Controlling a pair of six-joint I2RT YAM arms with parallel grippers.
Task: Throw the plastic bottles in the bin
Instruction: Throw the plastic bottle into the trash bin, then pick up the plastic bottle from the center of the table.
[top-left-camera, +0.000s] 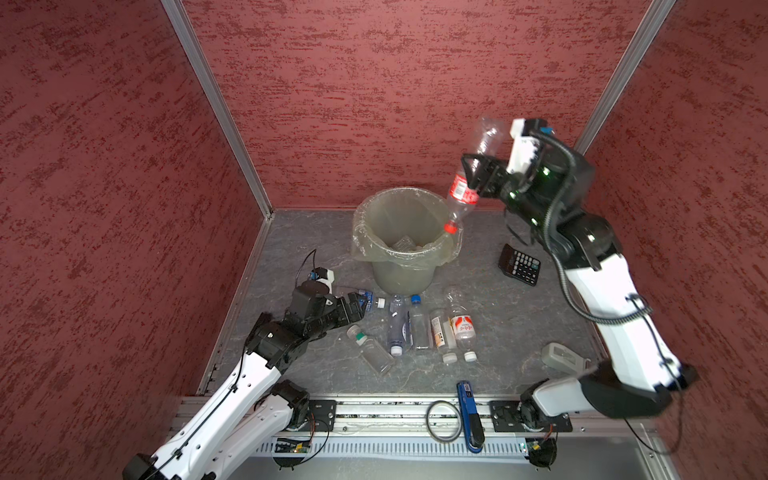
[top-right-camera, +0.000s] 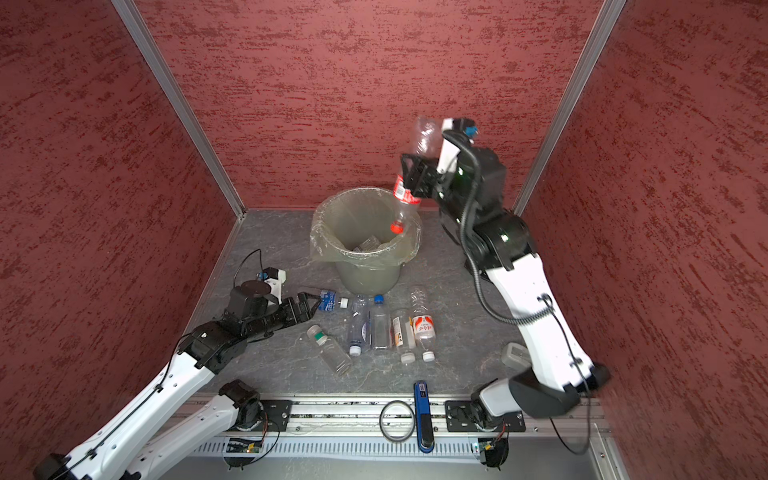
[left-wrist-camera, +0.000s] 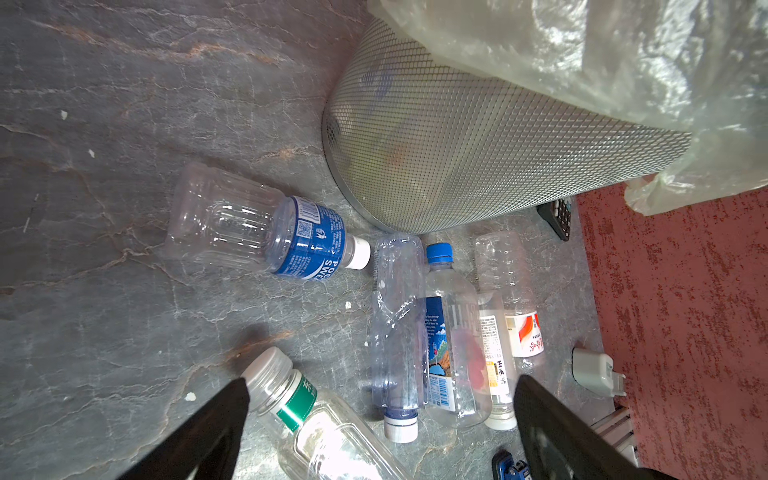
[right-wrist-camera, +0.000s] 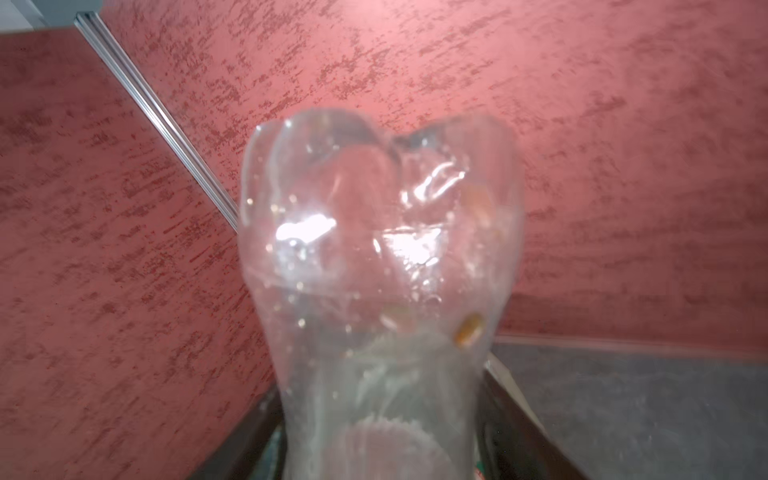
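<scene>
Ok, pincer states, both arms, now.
Left pincer: open, empty.
Right pincer: red-labelled bottle between its jaws, cap down over the bin; gripping or releasing cannot be told.

Light: I get even, fairly bright light from overhead in both top views; colours read clearly.
Shadows: soft and faint on the floor (top-left-camera: 519, 316), darkest beneath the left arm (top-left-camera: 249, 374), at 8 o'clock from the bin (top-left-camera: 401, 276).
Glare: white hot spots on the bottle (right-wrist-camera: 374, 270) and the bag (left-wrist-camera: 623, 62) in my wrist views.
Blur: that bottle is smeared; the wall (right-wrist-camera: 623, 124) behind looks sharper.
Distortion: posts (top-left-camera: 216, 104) splay toward 11 and 1 o'clock.
</scene>
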